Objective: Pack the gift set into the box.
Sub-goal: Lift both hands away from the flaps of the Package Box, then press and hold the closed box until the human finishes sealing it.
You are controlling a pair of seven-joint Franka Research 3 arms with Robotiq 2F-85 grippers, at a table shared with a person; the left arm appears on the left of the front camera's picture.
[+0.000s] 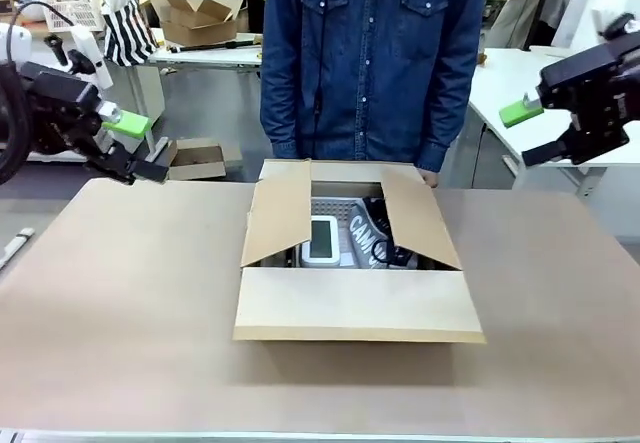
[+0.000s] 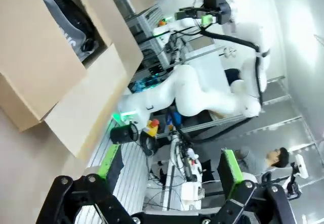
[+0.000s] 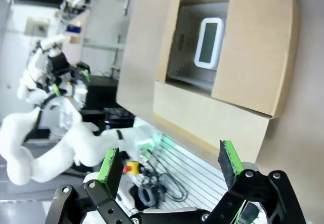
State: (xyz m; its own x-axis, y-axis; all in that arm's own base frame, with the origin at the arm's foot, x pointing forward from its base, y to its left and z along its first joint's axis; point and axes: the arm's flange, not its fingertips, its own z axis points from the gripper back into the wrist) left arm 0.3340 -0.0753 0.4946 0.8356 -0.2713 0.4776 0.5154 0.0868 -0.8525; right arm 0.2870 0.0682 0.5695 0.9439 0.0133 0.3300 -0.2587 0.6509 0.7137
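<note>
We are holding our left gripper (image 1: pixel 138 148) well to the left of the box (image 1: pixel 358 308) and our right gripper (image 1: pixel 530 133) well to its right. Both are hanging with fingers spread apart and empty, probably to leave room above the flaps. The gift set (image 1: pixel 322 240) is sitting inside the box, showing between its half-folded side flaps. A person (image 1: pixel 370 63) is standing just behind the box.

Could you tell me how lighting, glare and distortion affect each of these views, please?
Front view: even, sharp light; the box interior is shaded, so the gift set reads dim. Left wrist view: rolled, wide-angle bending, white wall washed out at right. Right wrist view: rolled too; the small white device glares pale.
</note>
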